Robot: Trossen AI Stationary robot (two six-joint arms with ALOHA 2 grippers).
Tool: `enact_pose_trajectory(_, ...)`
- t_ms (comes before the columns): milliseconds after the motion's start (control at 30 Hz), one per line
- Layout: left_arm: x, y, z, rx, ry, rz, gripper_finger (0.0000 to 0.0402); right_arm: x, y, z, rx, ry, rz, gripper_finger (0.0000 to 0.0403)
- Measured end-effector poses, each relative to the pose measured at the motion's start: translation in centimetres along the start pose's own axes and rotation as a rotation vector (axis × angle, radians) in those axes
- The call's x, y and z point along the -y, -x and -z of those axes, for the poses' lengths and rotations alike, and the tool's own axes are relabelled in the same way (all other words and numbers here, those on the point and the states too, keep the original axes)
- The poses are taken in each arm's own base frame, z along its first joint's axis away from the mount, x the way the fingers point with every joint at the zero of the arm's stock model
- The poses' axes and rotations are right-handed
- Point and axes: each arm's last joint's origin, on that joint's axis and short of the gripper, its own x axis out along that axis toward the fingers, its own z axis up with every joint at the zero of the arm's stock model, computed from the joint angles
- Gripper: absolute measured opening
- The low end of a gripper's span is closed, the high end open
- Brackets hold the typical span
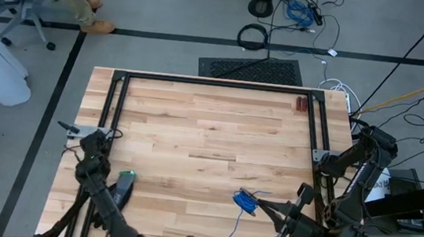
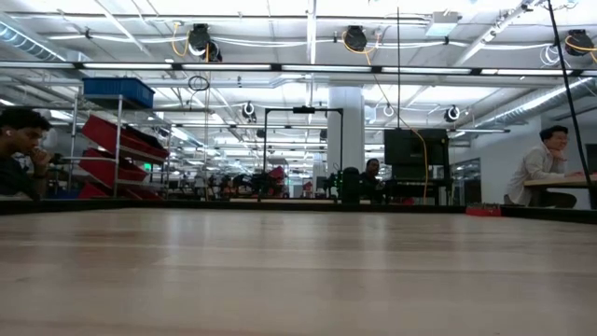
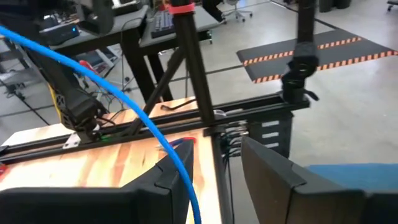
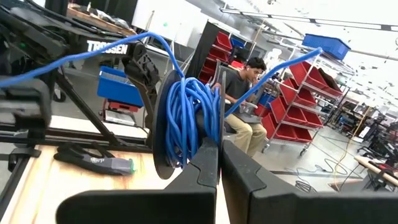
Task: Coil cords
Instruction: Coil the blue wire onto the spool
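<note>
Two dark arms in the high view are mounted at the left and right sides of a pale wooden table (image 1: 195, 125) bordered by a black frame. The right arm lies at lower right, folded and angled toward the centre, with the right gripper (image 1: 260, 206) extended to the lower middle of the table. Its fingers (image 4: 208, 163) are pressed together on the cords (image 1: 245, 202), a small bundle of thin blue wire; in the right wrist view this bundle (image 4: 186, 127) appears as several loops wound side by side just above the closed fingertips, with one strand running off to the upper left and another to the upper right. In the high view a thin blue tail trails from the bundle toward the lower edge of the frame.

The left arm sits at lower left, bent close to the table's left edge. In the left wrist view the left gripper (image 3: 214, 168) has its fingers (image 3: 171, 177) standing apart with a clear gap between them, and a blue strand (image 3: 112, 90) crosses diagonally from upper left down past the left finger, not clamped.

A black glove with a green-marked cuff (image 1: 124, 184) lies on the table at lower left. The low view shows only bare tabletop and the room beyond, with seated people (image 2: 546, 168) at the frame's edges.
</note>
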Motion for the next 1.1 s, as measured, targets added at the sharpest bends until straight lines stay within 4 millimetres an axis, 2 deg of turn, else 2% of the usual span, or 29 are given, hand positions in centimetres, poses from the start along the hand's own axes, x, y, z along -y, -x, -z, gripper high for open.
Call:
enact_pose_trajectory(200,2.2,2.5,0.1,0.019,-0.011,-0.018,0.0142,0.0,0.0,0.0,0.001,0.003,-0.001,0.0000)
enact_pose_trajectory(500,3.4,4.0,0.1,0.030,-0.015,-0.022,0.0142,0.0,0.0,0.0,-0.002,0.016,0.005,0.0000)
enact_pose_trajectory(800,5.6,6.5,1.8,-0.052,-0.072,0.045,0.0142,0.1,0.0,0.0,-0.011,0.021,0.025,0.0000)
enact_pose_trajectory(1100,7.7,10.1,3.8,-0.176,-0.070,0.171,0.0142,0.1,0.0,-0.1,-0.011,0.020,0.025,0.0000)
